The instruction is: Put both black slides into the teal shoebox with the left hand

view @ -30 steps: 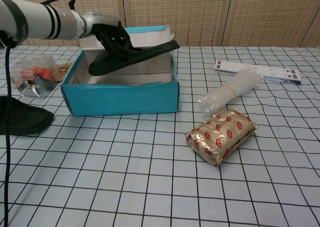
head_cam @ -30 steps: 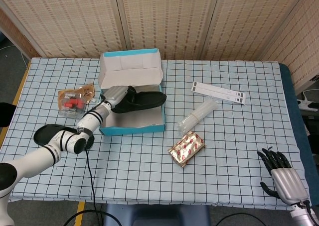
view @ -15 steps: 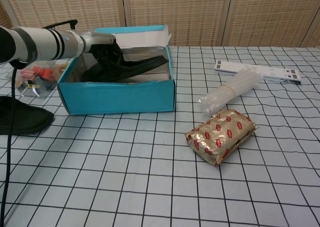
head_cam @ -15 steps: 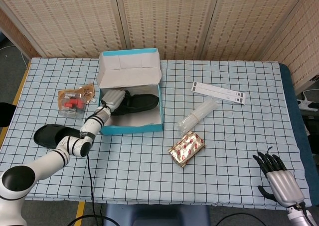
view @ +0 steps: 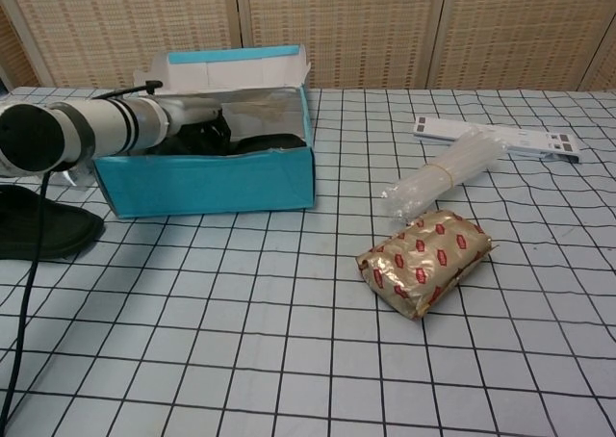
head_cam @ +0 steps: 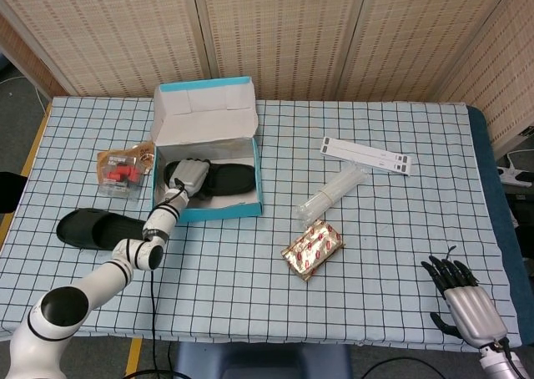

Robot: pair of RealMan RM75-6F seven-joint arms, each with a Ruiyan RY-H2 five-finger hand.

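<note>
The first black slide (head_cam: 224,180) already lies inside the teal shoebox (head_cam: 219,212), its long axis running left to right across the box floor, and from the chest camera only its dark top edge shows over the near wall. Your left hand (head_cam: 190,177) is down in the box at the slide's left end, on or against it; whether the fingers are clamped on it or loose, neither view shows, so I cannot tell. The second black slide (head_cam: 90,227) lies flat on the table to the left of the box, close to it, also lengthwise left to right; which end is the toe is not clear from these views. Judging by its look, it is light, rubbery and somewhat flexible, so it will bend if you take it by one tip; I would take hold across the strap near the middle, where there is an edge to hook the fingers under, since the sole lying flat on the cloth gives little to pinch. The box is probably light cardboard and may slide when nudged, so come in from above rather than pushing on its wall. Your right hand (head_cam: 469,302) rests at the near right corner of the table, fingers spread and holding nothing. Beside the box are a clear packet with red contents (head_cam: 122,171) and, further right, a gold wrapped pack (head_cam: 312,250)
</note>
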